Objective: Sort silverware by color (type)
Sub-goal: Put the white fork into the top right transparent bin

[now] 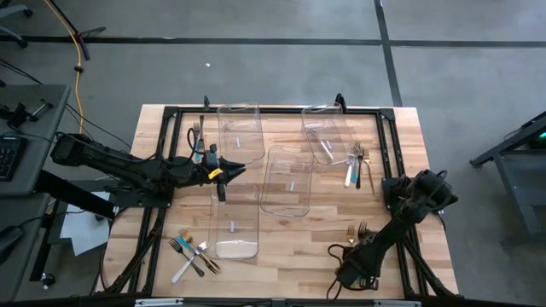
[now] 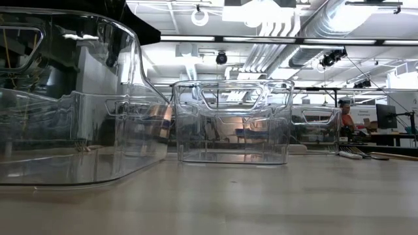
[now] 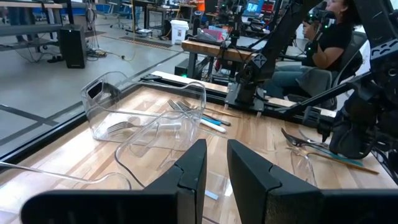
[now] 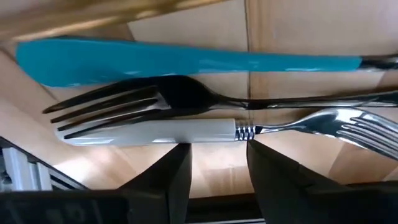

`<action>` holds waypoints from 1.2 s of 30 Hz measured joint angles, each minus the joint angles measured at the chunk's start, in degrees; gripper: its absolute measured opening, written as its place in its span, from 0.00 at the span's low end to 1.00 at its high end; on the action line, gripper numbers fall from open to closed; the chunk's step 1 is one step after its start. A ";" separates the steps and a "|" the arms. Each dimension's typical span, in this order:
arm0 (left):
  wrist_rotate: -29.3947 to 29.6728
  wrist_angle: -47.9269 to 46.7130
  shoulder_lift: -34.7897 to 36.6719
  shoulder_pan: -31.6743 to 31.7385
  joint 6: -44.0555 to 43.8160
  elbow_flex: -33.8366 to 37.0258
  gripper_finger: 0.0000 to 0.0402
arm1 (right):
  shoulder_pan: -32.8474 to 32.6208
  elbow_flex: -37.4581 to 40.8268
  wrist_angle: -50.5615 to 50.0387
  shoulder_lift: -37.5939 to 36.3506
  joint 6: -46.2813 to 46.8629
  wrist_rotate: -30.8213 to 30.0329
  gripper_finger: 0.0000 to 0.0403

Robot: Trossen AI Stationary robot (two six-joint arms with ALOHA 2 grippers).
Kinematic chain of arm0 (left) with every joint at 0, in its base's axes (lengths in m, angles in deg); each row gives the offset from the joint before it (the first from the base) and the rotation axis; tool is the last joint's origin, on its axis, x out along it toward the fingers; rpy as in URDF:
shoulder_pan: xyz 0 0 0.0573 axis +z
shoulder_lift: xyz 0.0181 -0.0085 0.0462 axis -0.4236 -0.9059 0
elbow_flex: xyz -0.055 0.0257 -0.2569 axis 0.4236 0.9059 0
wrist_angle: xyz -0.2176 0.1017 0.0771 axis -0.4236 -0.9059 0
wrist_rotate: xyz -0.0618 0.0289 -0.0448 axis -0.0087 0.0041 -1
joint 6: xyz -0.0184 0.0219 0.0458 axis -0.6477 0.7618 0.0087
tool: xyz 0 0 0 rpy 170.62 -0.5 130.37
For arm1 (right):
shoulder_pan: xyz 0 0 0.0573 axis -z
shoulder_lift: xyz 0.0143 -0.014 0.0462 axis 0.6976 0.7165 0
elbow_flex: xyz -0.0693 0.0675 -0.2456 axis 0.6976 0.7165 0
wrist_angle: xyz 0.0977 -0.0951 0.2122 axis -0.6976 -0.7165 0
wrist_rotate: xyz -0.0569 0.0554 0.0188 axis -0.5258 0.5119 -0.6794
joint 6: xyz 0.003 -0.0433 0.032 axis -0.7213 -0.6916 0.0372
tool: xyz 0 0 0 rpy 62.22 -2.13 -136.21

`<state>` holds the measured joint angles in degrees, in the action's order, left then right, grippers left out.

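The right gripper hangs low over the heap of silverware to the right of the middle bin. Its fingers are spread and hold nothing. Just past the fingertips lies a white-handled fork. Touching it on the far side is a black fork, and beyond that a teal handle. All three lie side by side, with their long axes running from one finger toward the other rather than across the gap. The wrist therefore probably needs a quarter turn before the fingers can pinch a handle.

This arm is much the nearer one. The left gripper waits to the left of the middle bin, well away from the heap. Its fingers are slightly parted and empty.
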<state>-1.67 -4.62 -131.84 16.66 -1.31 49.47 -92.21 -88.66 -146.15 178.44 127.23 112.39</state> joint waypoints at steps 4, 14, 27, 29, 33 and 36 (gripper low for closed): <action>-0.01 -0.02 0.00 0.00 0.00 0.00 0.14 | 1.12 0.00 -0.15 -0.10 -2.58 -2.19 0.37; 0.00 -0.03 0.00 0.00 0.00 0.00 0.14 | 4.69 0.00 -1.37 -0.20 -10.08 -5.20 0.37; -0.02 -0.35 0.00 0.02 0.00 0.00 0.14 | 1.50 0.00 -13.64 -6.28 -3.12 -3.32 0.37; 0.00 -0.66 0.02 0.02 -0.01 0.00 0.14 | 0.00 0.00 -11.78 -9.15 4.60 -5.66 0.37; 0.00 -0.81 0.02 0.02 0.00 0.00 0.14 | -2.32 -0.02 -7.27 -13.52 24.76 -15.07 0.37; 0.00 -0.81 0.02 0.02 0.00 0.00 0.14 | -2.78 0.34 -5.09 -15.10 40.73 -20.39 0.37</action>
<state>-1.67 -5.43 -131.81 16.68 -1.31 49.47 -94.99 -88.32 -151.24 163.34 167.96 92.00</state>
